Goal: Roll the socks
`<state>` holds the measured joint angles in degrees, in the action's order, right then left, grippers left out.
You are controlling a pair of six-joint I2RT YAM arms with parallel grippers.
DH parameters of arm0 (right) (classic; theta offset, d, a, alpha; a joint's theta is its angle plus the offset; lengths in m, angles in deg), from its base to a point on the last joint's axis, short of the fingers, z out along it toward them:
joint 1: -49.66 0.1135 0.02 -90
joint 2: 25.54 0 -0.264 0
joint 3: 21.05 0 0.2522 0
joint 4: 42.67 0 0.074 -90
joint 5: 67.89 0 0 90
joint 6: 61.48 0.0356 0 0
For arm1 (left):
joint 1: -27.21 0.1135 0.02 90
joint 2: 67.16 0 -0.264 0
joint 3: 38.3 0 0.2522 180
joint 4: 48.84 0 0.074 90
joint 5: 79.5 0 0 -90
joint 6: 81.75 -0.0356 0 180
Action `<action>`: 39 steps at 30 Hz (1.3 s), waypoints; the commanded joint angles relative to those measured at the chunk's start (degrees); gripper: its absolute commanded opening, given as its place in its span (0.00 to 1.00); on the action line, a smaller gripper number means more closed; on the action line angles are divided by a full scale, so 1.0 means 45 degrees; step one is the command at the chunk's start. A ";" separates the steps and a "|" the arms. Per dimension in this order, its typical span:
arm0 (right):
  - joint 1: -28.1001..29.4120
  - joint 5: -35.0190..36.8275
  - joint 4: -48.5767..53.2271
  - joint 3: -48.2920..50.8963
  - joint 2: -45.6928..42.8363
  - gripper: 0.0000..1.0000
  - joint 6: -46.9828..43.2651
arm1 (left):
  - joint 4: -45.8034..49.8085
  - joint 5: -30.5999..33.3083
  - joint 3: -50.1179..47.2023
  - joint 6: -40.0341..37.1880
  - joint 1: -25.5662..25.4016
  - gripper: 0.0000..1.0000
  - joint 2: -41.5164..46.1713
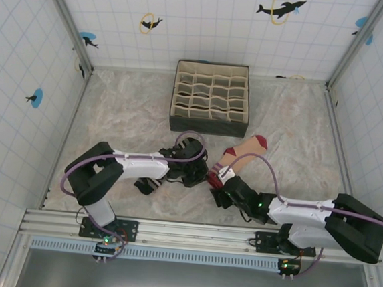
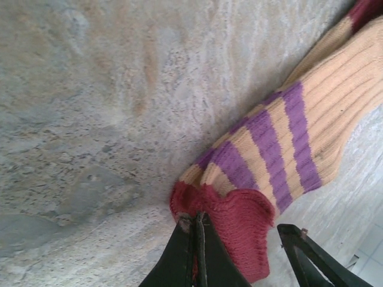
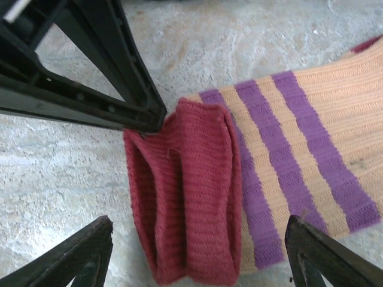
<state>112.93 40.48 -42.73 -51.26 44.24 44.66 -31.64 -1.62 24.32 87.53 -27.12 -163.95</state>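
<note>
While you are looking down from above, you are counting two socks, two tools and one gridded fabric organiser box (image 1: 206, 126) on the mottled, stone-patterned worktop (image 1: 113, 116). The tan sock (image 1: 246, 151) is lying mid-worktop just in front of the box, with its dark red toe pointing away from the arms and its red cuff sitting between the tools. The overhead view is also giving you the black-and-white striped sock (image 1: 149, 182), which is lying partly under the left arm. The wrist views are adding the tan sock's ribbed knit, three purple stripes and the cuff bunching into a thick fold. Your left tool (image 2: 194, 216) is clenched, its tips pressing at the cuff's edge; whether it is nipping fabric I cannot tell. Your right tool (image 3: 198, 222) is standing released, its fingers straddling the cuff without touching it.
</note>
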 commanded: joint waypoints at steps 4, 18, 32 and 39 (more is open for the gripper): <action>0.0082 0.0488 -0.0502 -0.0525 0.0449 0.67 -0.0228 | 0.0270 -0.0197 0.0340 -0.0318 0.0067 0.00 -0.0201; 0.0053 0.0739 -0.0441 -0.0540 0.0636 0.10 0.0159 | 0.0011 -0.0266 0.0338 -0.0487 0.0158 0.14 -0.0067; -0.2792 -0.4784 -0.1236 -0.1044 0.1573 0.00 0.2660 | 0.1045 -0.0866 0.0176 -0.4236 0.1723 0.77 0.1401; -0.4127 -0.7279 -0.2243 -0.1828 0.2932 0.00 0.5045 | 0.0998 -0.0687 -0.0422 -0.5506 0.2013 0.65 0.2130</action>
<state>96.12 15.10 -49.14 -56.81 55.12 60.79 -28.25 -4.06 23.91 67.56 -18.49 -155.32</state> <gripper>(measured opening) 0.086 0.680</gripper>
